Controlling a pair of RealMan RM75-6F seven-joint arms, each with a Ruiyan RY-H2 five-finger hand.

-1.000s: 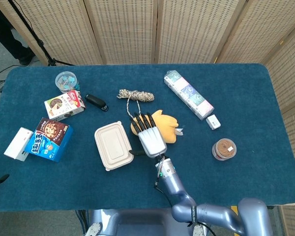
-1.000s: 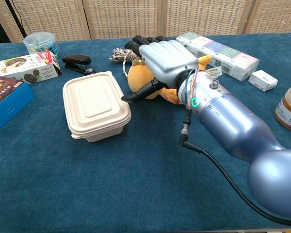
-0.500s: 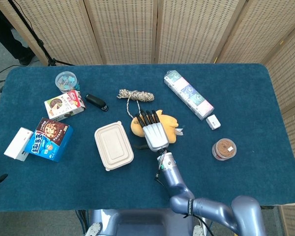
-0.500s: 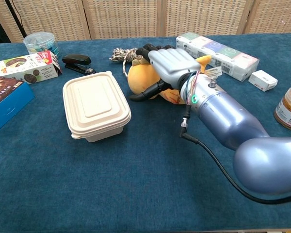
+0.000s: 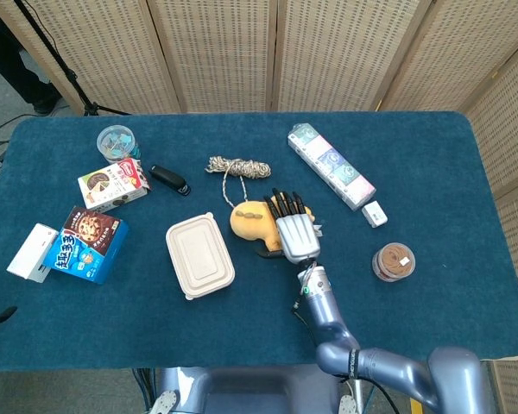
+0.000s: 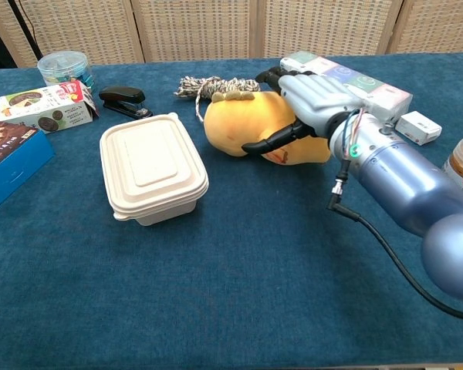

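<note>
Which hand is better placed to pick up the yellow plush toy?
Right. The right hand already lies over the yellow plush toy, thumb against its front. The left hand shows only its fingertips at the far left edge of the head view, so it looks far worse placed.

Bright even overhead light, soft faint shadows, sharp focus, no glare
</note>
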